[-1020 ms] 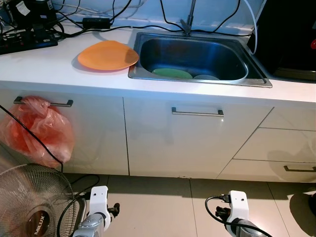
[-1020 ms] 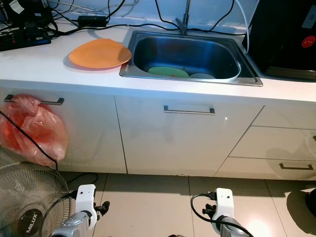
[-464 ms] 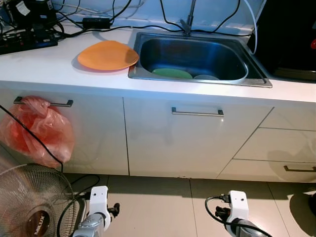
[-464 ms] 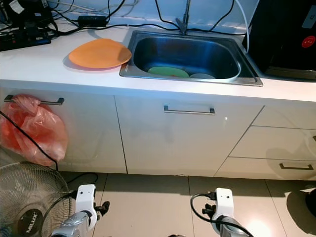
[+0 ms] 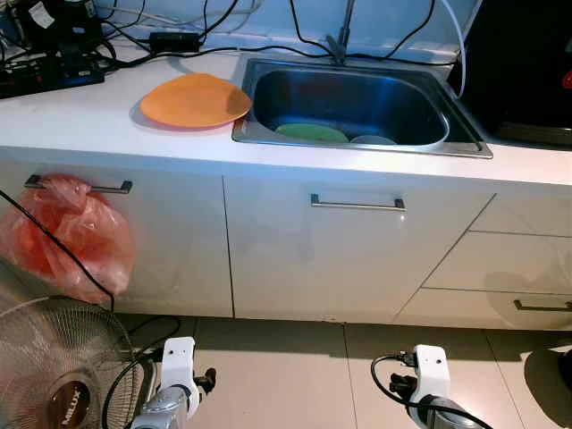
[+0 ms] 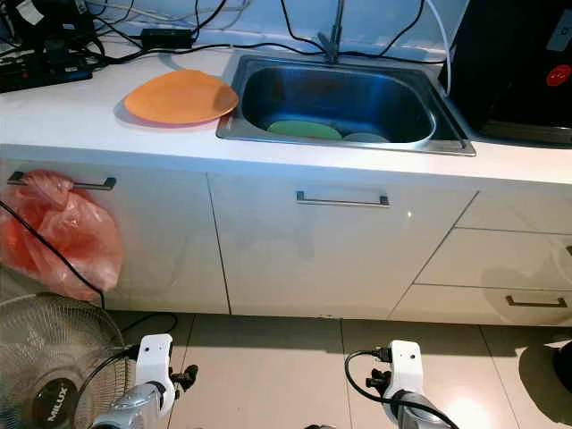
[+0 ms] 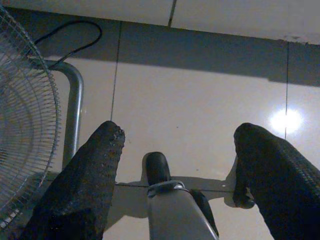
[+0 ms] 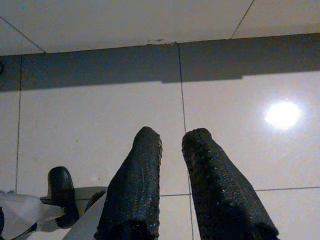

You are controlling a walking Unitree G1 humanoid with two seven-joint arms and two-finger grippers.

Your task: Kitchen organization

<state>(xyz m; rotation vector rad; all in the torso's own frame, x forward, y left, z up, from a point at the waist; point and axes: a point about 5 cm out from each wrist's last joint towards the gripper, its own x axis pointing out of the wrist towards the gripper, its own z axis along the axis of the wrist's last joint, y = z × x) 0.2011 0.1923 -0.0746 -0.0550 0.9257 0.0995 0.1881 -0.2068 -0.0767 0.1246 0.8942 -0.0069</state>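
Note:
An orange plate [image 5: 196, 99] lies on the white countertop [image 5: 80, 116] just left of the steel sink [image 5: 356, 100]. Inside the sink sit a green plate [image 5: 310, 133] and a pale dish [image 5: 373, 140]. Both arms hang low by the floor, far below the counter. My left gripper [image 7: 177, 142] points at the floor tiles with its fingers wide apart and nothing between them. My right gripper [image 8: 171, 142] also faces the tiles, its two fingers nearly together and holding nothing.
A standing fan [image 5: 54, 366] is at the lower left, close to my left arm. A red plastic bag [image 5: 67, 237] hangs from a cabinet handle. Cables and a power strip [image 5: 49, 71] crowd the counter's back left. A dark appliance [image 5: 523, 63] stands right of the sink.

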